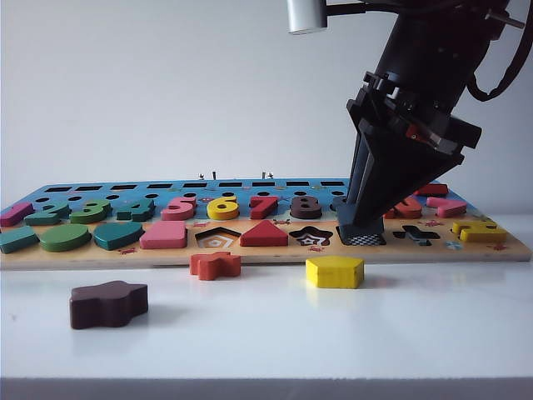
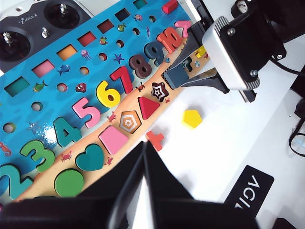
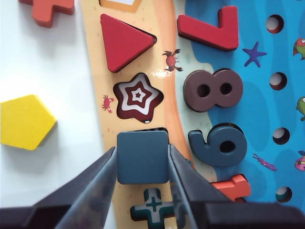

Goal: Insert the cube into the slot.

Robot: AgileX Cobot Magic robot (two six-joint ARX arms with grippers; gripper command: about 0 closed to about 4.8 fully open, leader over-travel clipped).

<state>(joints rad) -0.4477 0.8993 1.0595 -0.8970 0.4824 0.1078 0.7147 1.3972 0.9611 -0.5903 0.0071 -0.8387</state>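
A: What does the cube [image 3: 142,157] look like?

B: Flat, square, dark navy-grey, with rounded corners and a smooth matt top face. The right gripper [image 3: 142,164] clamps it, one finger [image 3: 95,183] against each of two opposite edges.

A: And where is it?

B: Between those fingers, directly over the slot [image 1: 364,239]. In the exterior view the checkerboard bottom shows just under the fingertips, and the cube's lower edge sits at the recess. Whether it is fully seated I cannot tell.

A: What lies around the right gripper?

B: Just beyond the cube is the star recess [image 3: 138,97], further on the red triangle [image 3: 123,41]. To one side, off the board [image 3: 167,86] on the white table [image 3: 52,71], the yellow pentagon [image 3: 26,121]. On the other side the dark 9 [image 3: 221,144] and the brown 8 [image 3: 213,90]. Near the fingers' base, the cross recess [image 3: 153,209].

A: The left gripper [image 2: 143,162]?

B: Well apart from the cube, raised near the heart [image 2: 90,157] and green circle [image 2: 69,182]. Its fingers meet at the tips with nothing between them.
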